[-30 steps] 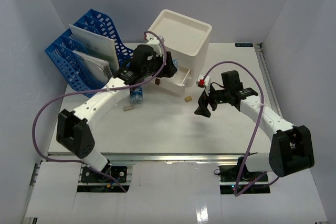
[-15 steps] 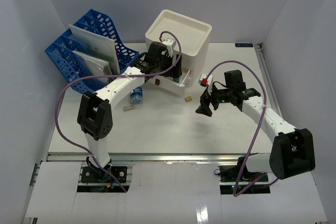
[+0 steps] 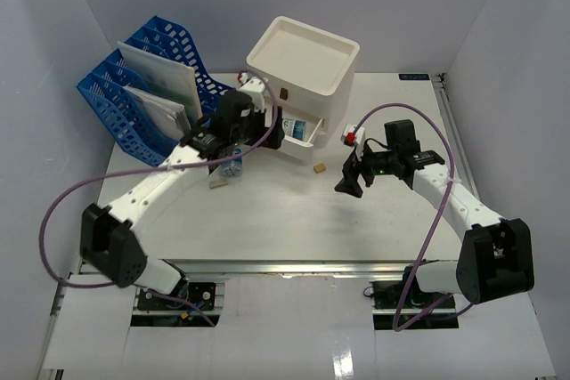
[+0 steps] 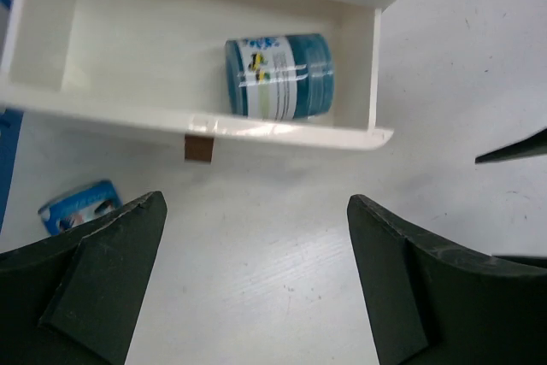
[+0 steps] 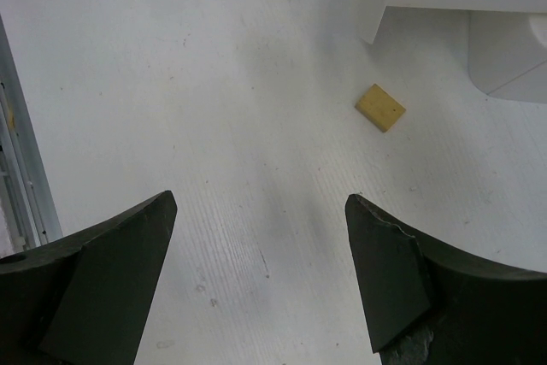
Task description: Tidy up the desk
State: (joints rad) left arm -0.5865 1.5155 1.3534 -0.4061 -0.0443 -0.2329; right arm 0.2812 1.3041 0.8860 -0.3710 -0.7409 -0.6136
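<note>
The left claw (image 4: 256, 203) and right claw (image 5: 261, 201) are apart and empty. A blue roll (image 4: 279, 74) lies in the drawer (image 4: 111, 108), 12 o'clock from the left claw.

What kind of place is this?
Probably a robotics lab staged as an office: a white desk, blue file trays holding papers, a drawer box, left arm and right arm bolted at its front.

blue roll (image 4: 75, 204) on desk (image 4: 282, 271), perhaps tape, half-hidden
</note>
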